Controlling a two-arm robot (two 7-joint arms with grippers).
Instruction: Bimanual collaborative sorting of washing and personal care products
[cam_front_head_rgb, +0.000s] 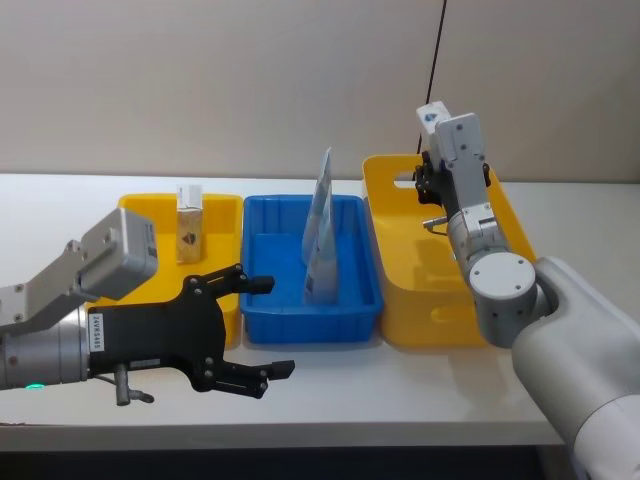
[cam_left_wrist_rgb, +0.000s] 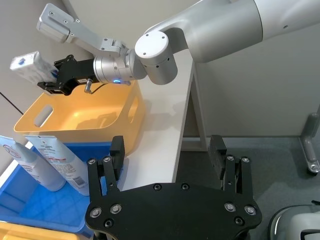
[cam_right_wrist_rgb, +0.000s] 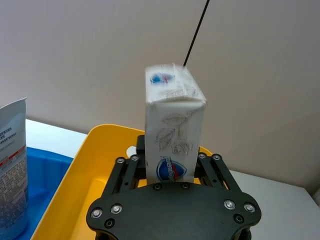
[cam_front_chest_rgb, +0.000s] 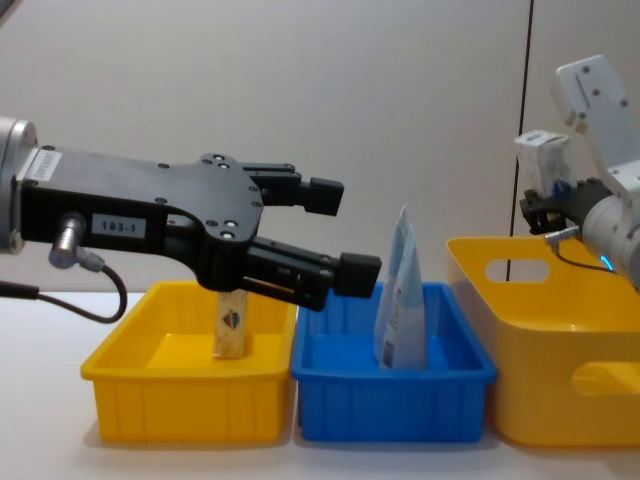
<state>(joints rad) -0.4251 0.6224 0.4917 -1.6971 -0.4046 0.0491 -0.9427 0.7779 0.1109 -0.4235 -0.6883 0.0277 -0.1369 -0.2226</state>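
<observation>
Sorting approx. two-thirds done: tan carton (cam_front_head_rgb: 189, 222), pouch (cam_front_head_rgb: 320, 235) binned; leaf-print soft pack (cam_right_wrist_rgb: 174, 125) (undropped) clamped in right gripper (cam_front_head_rgb: 427, 183) over tall yellow bin (cam_front_head_rgb: 400, 280); left gripper (cam_front_head_rgb: 272, 327) splayed, empty.

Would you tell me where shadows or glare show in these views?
Head view: soft, even light; the right arm shades the inner wall of the tall yellow bin. Left wrist view: a pale sheen on that bin's floor. Right wrist view: no glare on the white soft pack in the right end effector. Chest view: the open left end effector reads dark against the pale wall.
</observation>
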